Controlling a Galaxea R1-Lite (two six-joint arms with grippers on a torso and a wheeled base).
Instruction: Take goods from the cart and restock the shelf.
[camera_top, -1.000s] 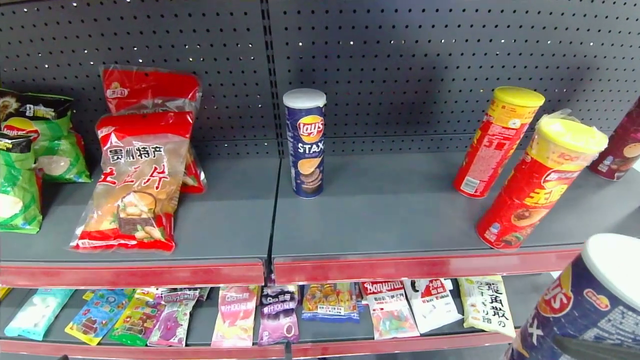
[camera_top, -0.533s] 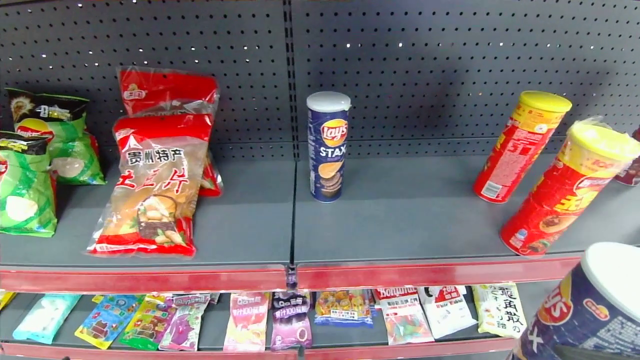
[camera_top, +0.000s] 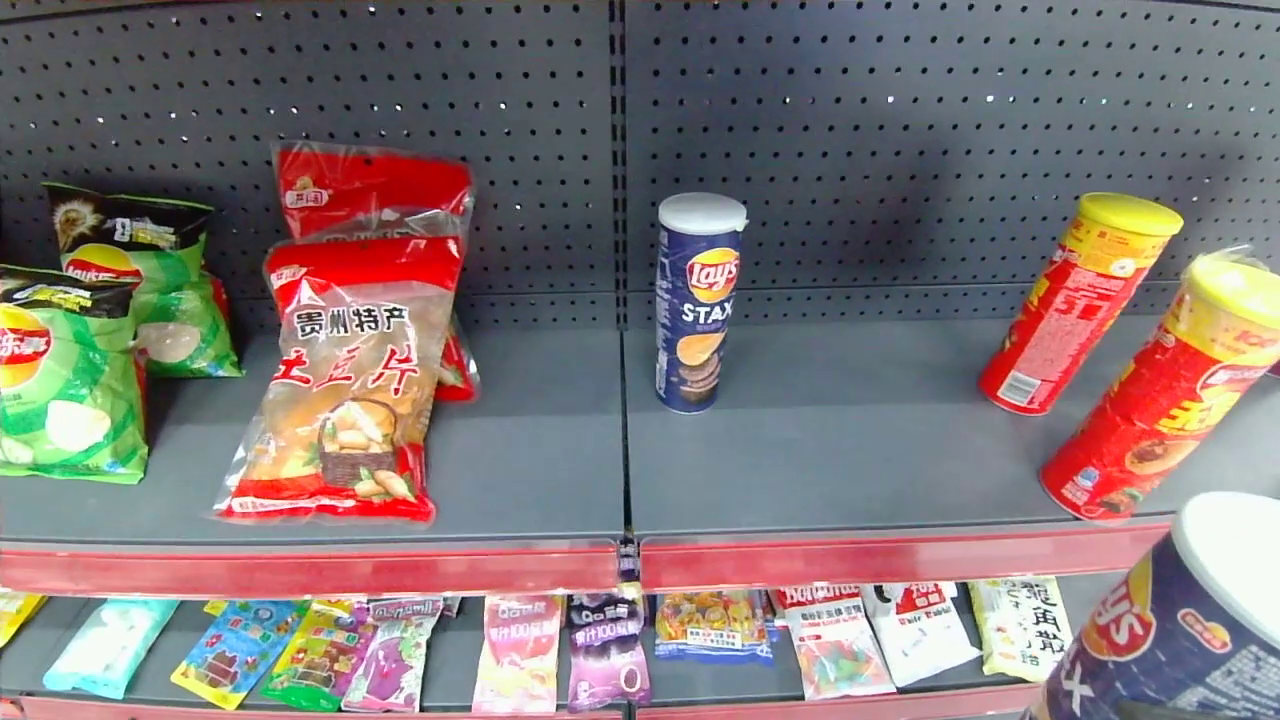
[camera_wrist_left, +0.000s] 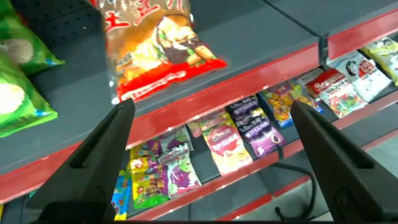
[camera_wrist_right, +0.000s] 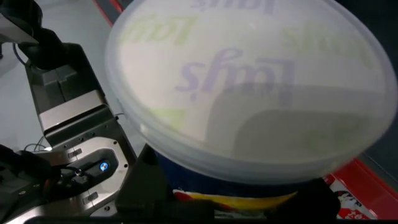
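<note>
Your right gripper (camera_wrist_right: 242, 196) has its fingers (camera_wrist_right: 146, 183) closed on the blue chip can (camera_top: 1180, 620). You see that can at the lower right of the head view, out in front of the red front edge of the upper shelf (camera_top: 820, 470) and below it, apart from it. Its pale lid (camera_wrist_right: 249, 81) faces the right wrist camera. Your left gripper (camera_wrist_left: 211, 155) has its fingers (camera_wrist_left: 93, 168) spread wide with nothing between them, and past them you see the candy packets (camera_wrist_left: 230, 143) lying in a row on the lower shelf (camera_top: 140, 690). On the upper shelf a second blue can (camera_top: 699, 300) stands upright near the middle, just right of the seam between the two shelf boards. Well to its right stand two red cans with yellow lids (camera_top: 1080, 300), one behind the other. To the left of the seam two red bags of potato slices (camera_top: 345, 380) lean back, the front one overlapping the rear one. Green chip bags (camera_top: 60, 380) sit at the far left.
</note>
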